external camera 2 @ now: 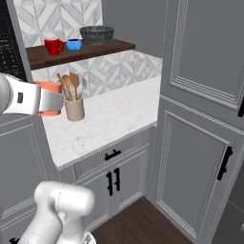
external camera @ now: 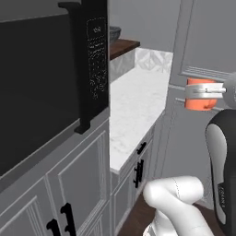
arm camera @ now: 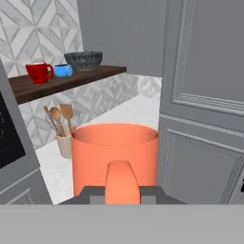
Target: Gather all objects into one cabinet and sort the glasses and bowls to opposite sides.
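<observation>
Right base view shows red mug (external camera 2: 53, 45) on shelf (external camera 2: 81, 52); left hides it.

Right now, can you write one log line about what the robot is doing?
gripper: shut on orange mug | mug: in air | shelf: red mug, blue mug, dark bowl

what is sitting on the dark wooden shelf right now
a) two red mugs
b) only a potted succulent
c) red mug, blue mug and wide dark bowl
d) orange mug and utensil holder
c: the shelf carries the red mug, the small blue mug and the wide dark bowl, while the orange mug is held in the gripper and the utensil holder stands on the counter.
</observation>
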